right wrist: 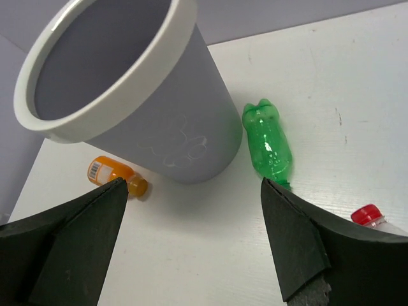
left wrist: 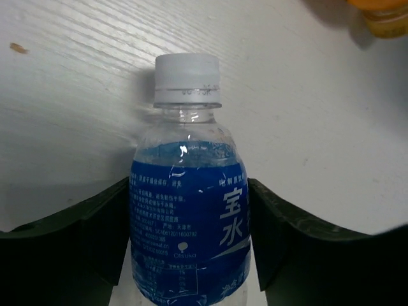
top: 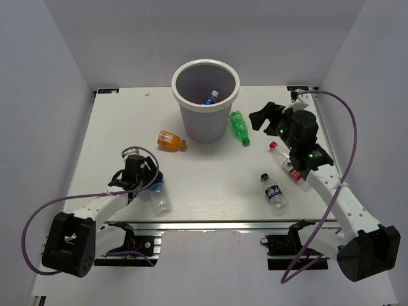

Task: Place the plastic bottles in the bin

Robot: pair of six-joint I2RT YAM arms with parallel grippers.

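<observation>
My left gripper [top: 152,185] is closing on a clear bottle with a blue label and white cap [left wrist: 186,210], which lies on the table at the near left [top: 159,196]. My right gripper [top: 264,115] is open and empty, held above the table right of the light-grey bin [top: 182,105]. In the right wrist view the gripper [right wrist: 191,191] faces the bin [right wrist: 185,127], the green bottle [right wrist: 268,143] and the orange bottle [right wrist: 111,173]. One bottle [top: 209,99] lies inside the bin. The green bottle [top: 239,127] and the orange bottle [top: 171,140] lie beside the bin's base.
A red-capped bottle [top: 287,164] lies partly under my right arm; its cap shows in the right wrist view [right wrist: 366,215]. A dark-labelled bottle [top: 274,193] lies near the front right. The orange bottle [left wrist: 382,13] shows at the left wrist view's top right. White walls enclose the table.
</observation>
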